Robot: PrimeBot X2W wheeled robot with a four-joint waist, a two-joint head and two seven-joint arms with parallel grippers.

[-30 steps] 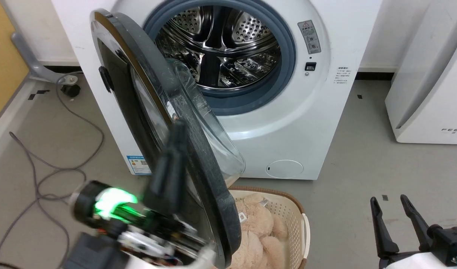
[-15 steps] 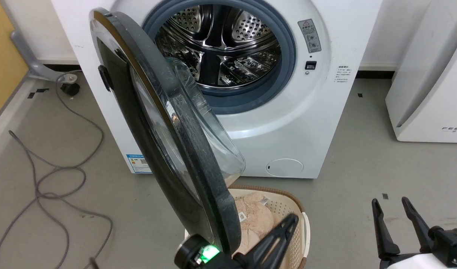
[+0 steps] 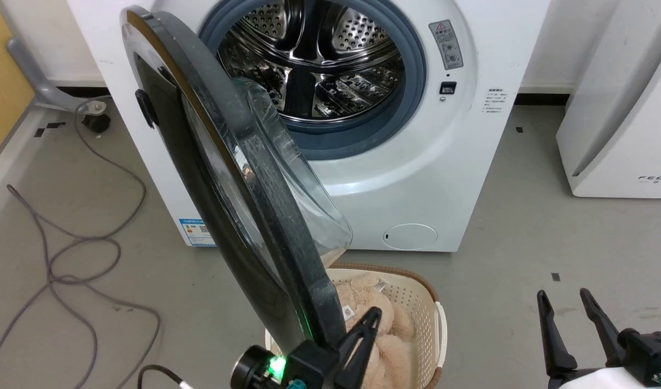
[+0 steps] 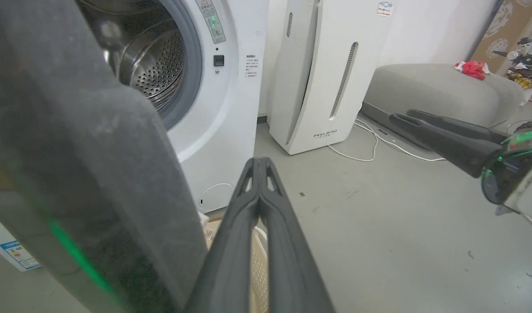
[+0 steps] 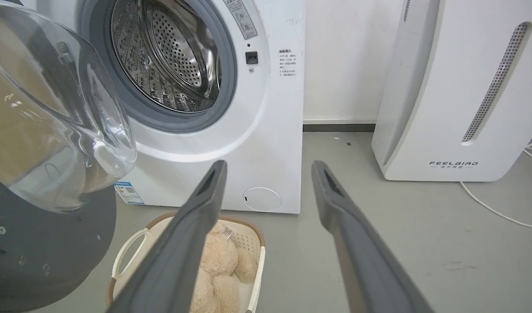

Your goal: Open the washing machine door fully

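Note:
The washing machine door [image 3: 265, 216] stands swung out from the white washing machine [image 3: 417, 178], edge-on to the head view. Its glass bowl [image 3: 309, 189] faces right, and the steel drum [image 3: 314, 59] is exposed. My left gripper [image 3: 371, 317] is shut and empty, low down just right of the door's bottom rim, on its inner side. In the left wrist view the matte rim [image 4: 96, 152] looms close on the left of the shut gripper [image 4: 259, 161]; I cannot tell whether they touch. My right gripper [image 3: 565, 302] hangs open and empty at the lower right, far from the door [image 5: 53, 121].
A cream laundry basket [image 3: 422, 313] holding a beige plush toy [image 3: 357, 294] sits on the floor under the door. A white FEELBIRD appliance [image 3: 616, 108] stands to the right. Grey cables [image 3: 66, 265] lie on the floor at left. A grey cushion [image 4: 440, 87] lies further right.
My left gripper went from the door's outer left side, down and around its bottom edge to the inner right side. The door holds the same angle. The head camera shifted slightly.

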